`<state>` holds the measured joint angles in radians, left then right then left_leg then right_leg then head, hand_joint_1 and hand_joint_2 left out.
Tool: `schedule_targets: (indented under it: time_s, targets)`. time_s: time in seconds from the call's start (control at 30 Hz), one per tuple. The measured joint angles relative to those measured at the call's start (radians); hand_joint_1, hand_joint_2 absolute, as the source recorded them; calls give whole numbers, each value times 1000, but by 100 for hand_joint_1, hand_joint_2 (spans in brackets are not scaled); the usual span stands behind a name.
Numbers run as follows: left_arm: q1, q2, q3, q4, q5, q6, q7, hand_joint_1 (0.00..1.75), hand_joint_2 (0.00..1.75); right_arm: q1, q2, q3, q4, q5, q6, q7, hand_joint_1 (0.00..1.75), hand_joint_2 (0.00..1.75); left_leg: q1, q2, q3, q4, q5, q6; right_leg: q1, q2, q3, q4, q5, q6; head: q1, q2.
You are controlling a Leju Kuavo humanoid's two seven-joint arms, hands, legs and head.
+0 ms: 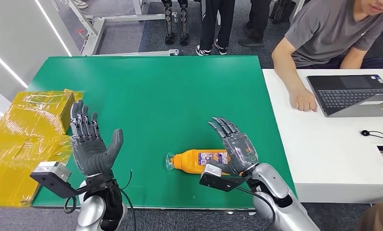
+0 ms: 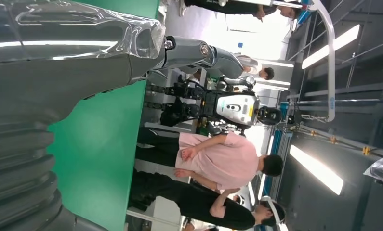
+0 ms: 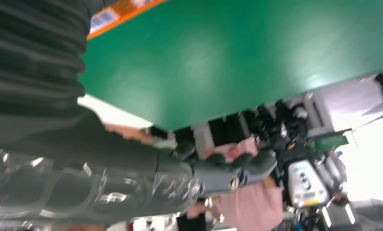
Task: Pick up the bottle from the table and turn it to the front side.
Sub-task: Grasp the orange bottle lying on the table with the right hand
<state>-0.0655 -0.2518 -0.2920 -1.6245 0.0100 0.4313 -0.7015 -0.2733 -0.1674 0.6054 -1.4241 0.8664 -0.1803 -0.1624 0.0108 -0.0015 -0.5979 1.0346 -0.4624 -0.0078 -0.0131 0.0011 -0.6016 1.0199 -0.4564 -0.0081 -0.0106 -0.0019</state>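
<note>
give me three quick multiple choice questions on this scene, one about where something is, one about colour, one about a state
1. Where does the laptop sit?
A. on the white table
B. on the green table
C. on the floor

2. What colour is the bottle?
A. blue
B. orange
C. black

3. How is the bottle placed?
A. standing upright
B. lifted off the table by the left hand
C. lying on its side on the green table

Answers:
1. A, it lies open on the white top beside the seated person.
2. B, its body is orange with a clear cap end.
3. C, it lies flat beside the right hand, while the left hand holds nothing, fingers apart.
</note>
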Motion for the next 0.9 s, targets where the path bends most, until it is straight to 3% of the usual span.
schedule_targets:
  time_s: [0.4, 0.7, 0.9]
  targets:
    - [-38, 0, -1, 43, 20, -85, 0, 0, 175, -31, -105, 5, 34, -29, 209, 38, 0, 175, 0, 0, 0, 0, 0, 0, 0, 0, 0, 0, 0, 0, 0, 0]
    - [-60, -10, -3, 83, 25, -95, 0, 0, 175, -169, -115, 14, 184, -91, 355, -21, 0, 175, 0, 0, 0, 0, 0, 0, 0, 0, 0, 0, 1, 0, 0, 0]
    - [-65, -11, -5, 91, 30, -94, 0, 0, 175, -263, -114, 37, 289, -108, 384, -54, 0, 175, 0, 0, 0, 1, 0, 0, 0, 0, 0, 0, 1, 0, 0, 0]
